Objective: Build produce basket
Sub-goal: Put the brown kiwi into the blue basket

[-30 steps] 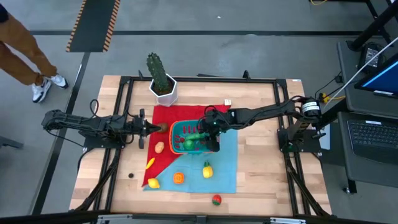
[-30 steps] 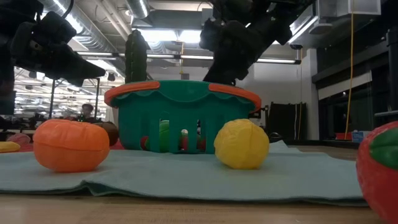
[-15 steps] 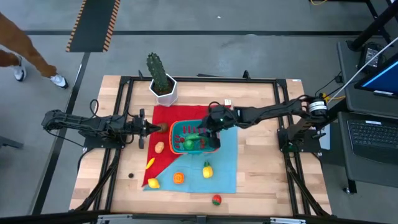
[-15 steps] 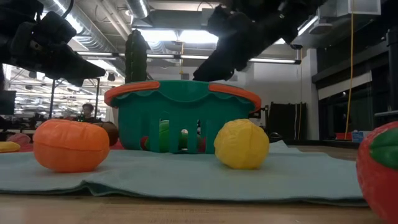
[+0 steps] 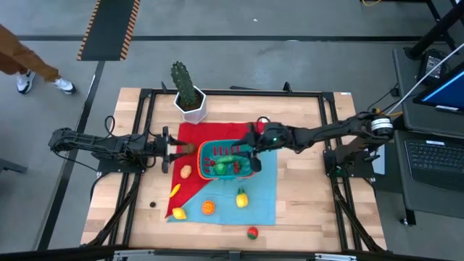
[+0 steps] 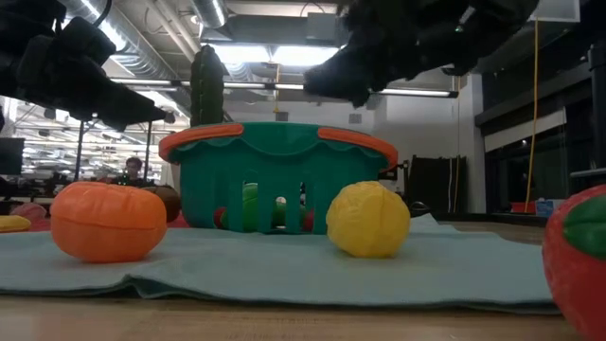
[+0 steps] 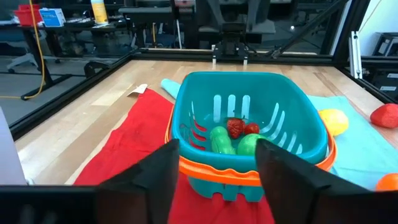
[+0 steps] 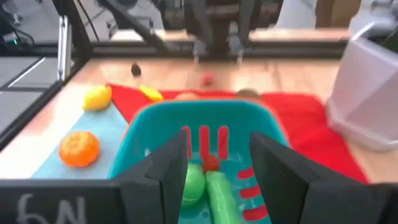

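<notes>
**Basket's part filled, right arm free for the next grab**

The basket (image 5: 227, 160) sits mid-table where the red cloth (image 5: 194, 135) meets the teal cloth (image 5: 262, 194). Inside it you can see a green cucumber-looking piece (image 7: 219, 140), a rounder green one (image 7: 249, 144) and a couple of small red bits (image 7: 236, 127). So some produce is in, and plenty isn't.

The right gripper (image 5: 254, 143) hangs over the basket's far-right corner, jaws spread and nothing between them as far as the right wrist view shows. The left gripper (image 5: 171, 148) is parked just off the basket's left end over the red cloth, jaws also wide and empty, rim right in front of it.

Still out on the cloths: the orange (image 5: 208, 206), a yellow lemon-ish piece (image 5: 241, 197), a tan one (image 5: 186, 172) right by the basket's left side, a yellow strip (image 5: 175, 191) and another yellow one (image 5: 178, 213). A strawberry (image 5: 251, 233) sits on bare table near the front edge.

My take on doing the next pick right:
- Lift clear of the orange-red rim before swinging out. The basket's light plastic and will probably skate on the cloth if clipped.
- Right arm takes the lemon-ish one or the orange; they have open space around them.
- Come straight down and close across the widest part. Round toys squirt out if pinched off-centre.
- Leave the tan piece for the left arm, it's practically underneath it.
- Drop low into the open end, not onto the pile.
</notes>
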